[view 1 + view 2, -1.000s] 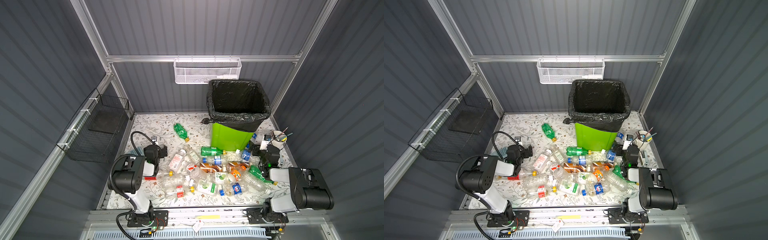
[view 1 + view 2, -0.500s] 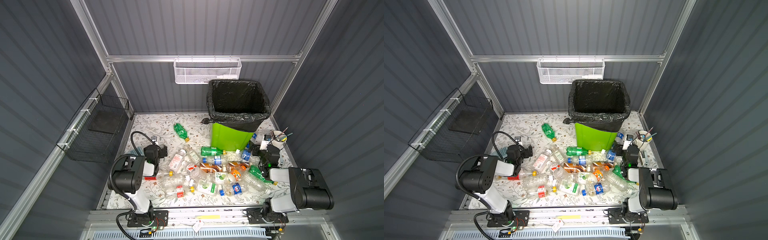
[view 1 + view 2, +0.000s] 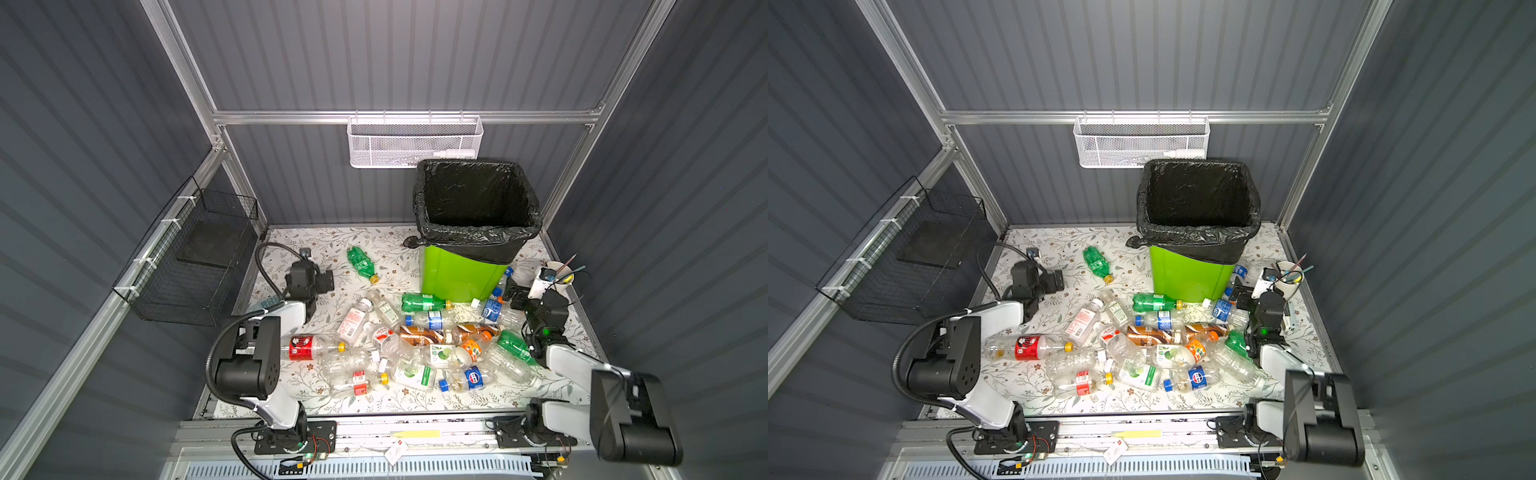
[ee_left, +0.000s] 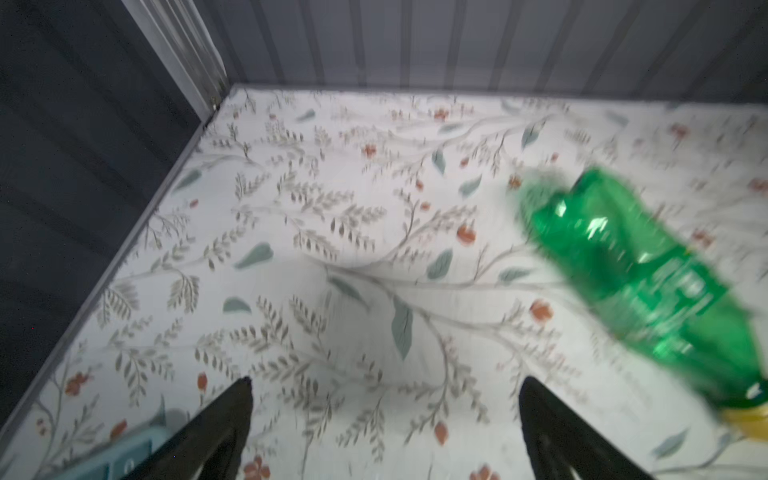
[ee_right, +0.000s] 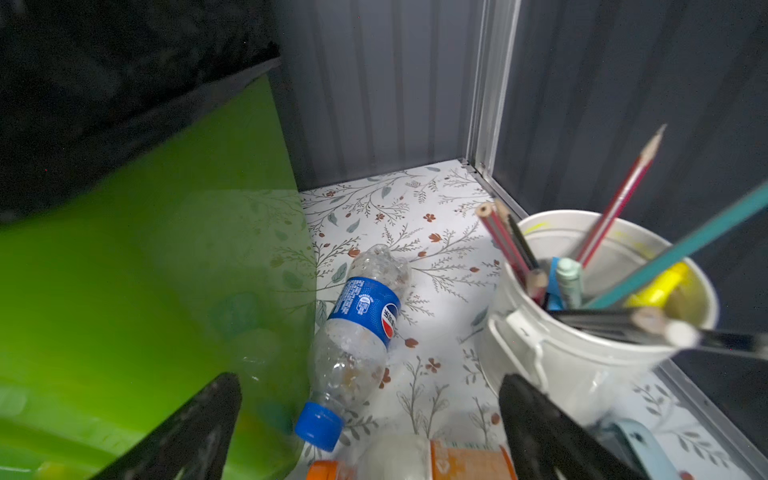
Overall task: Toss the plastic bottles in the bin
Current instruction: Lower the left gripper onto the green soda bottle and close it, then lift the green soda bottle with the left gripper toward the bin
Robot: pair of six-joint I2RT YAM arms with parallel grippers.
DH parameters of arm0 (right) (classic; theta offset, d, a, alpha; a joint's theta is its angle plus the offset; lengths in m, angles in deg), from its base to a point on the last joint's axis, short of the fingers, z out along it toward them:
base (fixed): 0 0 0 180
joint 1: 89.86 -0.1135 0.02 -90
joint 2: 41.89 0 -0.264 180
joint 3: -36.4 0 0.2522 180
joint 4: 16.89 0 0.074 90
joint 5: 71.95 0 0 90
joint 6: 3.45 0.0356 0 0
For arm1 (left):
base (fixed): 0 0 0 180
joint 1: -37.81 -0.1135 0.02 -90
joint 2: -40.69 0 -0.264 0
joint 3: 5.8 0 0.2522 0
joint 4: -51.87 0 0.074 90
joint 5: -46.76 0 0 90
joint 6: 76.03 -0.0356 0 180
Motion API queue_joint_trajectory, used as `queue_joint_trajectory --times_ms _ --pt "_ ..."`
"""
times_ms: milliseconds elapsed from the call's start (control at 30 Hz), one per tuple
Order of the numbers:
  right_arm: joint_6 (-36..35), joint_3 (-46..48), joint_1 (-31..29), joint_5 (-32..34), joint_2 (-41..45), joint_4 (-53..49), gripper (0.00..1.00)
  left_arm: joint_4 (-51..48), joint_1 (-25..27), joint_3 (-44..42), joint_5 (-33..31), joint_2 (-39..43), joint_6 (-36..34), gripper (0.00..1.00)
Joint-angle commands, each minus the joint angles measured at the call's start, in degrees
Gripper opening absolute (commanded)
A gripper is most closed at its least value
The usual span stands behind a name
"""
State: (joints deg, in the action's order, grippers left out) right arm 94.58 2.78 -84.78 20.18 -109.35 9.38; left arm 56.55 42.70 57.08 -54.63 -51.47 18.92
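Gaping end effectors (image 4: 386, 381) (image 5: 369, 377), both empty.

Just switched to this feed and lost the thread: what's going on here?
The job is to clear plastic bottles off the table into the green bin. Neither gripper holds anything. The left gripper is open over bare table, a green bottle lying beside it. The right gripper is open, low between the bin and a cup of pencils, facing a blue-labelled bottle. Most bottles lie heaped in front of the bin; none shows inside it.
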Motion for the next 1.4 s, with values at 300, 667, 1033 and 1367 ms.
queue_joint_trajectory --times_ms 300,667,1033,1367 --pt "9.86 -6.71 0.54 1.94 9.60 -31.68 0.99 -35.56 11.74 31.12 -6.67 -14.24 16.37 1.00" --pt "11.30 -11.81 0.98 6.31 10.24 -42.01 0.99 -53.89 19.27 54.50 -12.77 -32.18 26.80 1.00" --pt "10.86 -11.65 1.07 7.38 11.78 -44.69 0.99 -54.41 19.81 57.10 -12.70 -39.37 29.98 1.00" --pt "11.49 -10.85 1.15 8.12 13.63 -45.91 0.99 -53.91 19.63 61.34 -10.98 -43.97 26.82 0.92"
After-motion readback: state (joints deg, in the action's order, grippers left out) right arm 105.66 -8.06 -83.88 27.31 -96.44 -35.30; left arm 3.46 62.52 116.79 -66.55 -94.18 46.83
